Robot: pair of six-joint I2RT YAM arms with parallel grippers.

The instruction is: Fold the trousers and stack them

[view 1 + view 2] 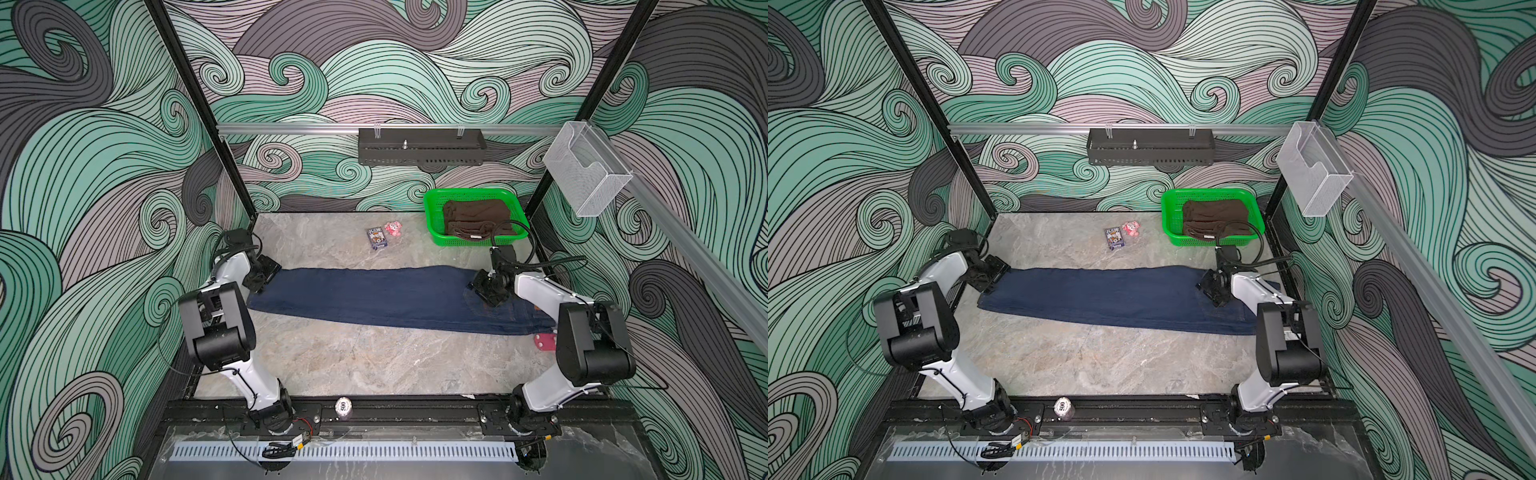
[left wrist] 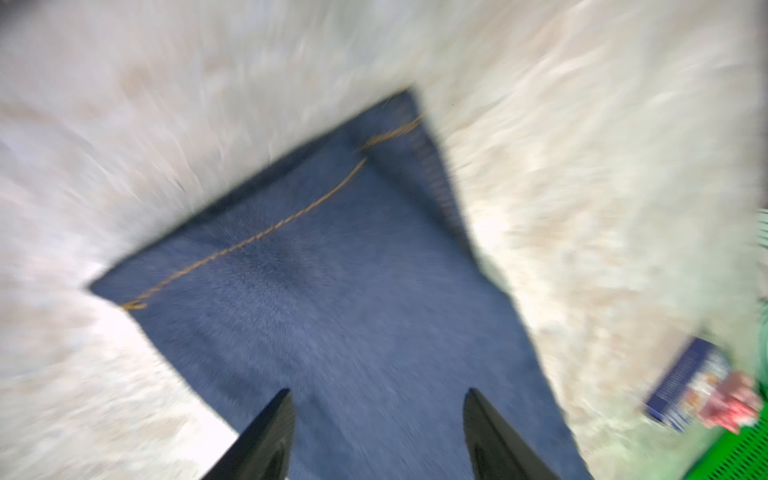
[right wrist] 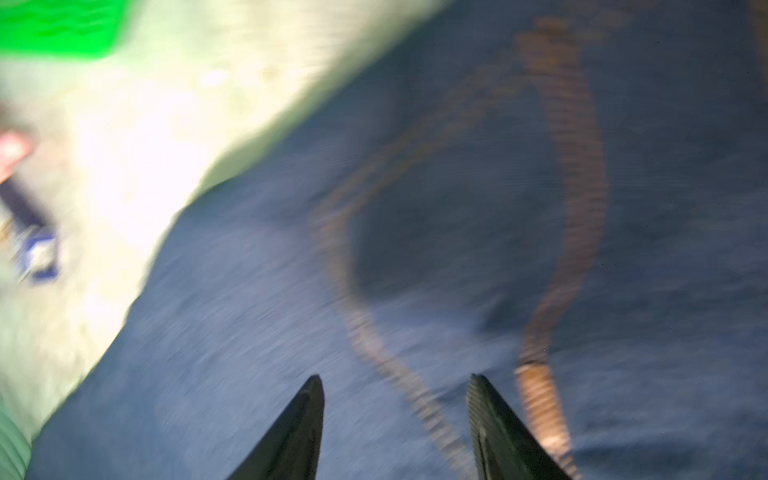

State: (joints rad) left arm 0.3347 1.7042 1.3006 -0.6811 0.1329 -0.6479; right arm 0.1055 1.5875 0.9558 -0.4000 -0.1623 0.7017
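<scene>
The trousers (image 1: 374,299) (image 1: 1113,299) are dark navy jeans lying flat in a long strip across the table in both top views. Their hem end is at the left and their waist end at the right. My left gripper (image 1: 266,276) (image 1: 990,272) hovers at the hem end. In the blurred left wrist view it (image 2: 378,392) is open over bare denim (image 2: 332,291) with nothing between its fingers. My right gripper (image 1: 484,291) (image 1: 1210,289) is over the pocket area near the waist. In the right wrist view it (image 3: 395,378) is open above orange-stitched denim (image 3: 457,249).
A green basket (image 1: 432,208) holding brown cloth (image 1: 476,216) stands at the back right. A card box (image 1: 377,239) and a pink toy (image 1: 392,228) lie behind the jeans. A pink object (image 1: 544,343) lies by the right arm, and a poker chip (image 1: 343,405) sits on the front rail.
</scene>
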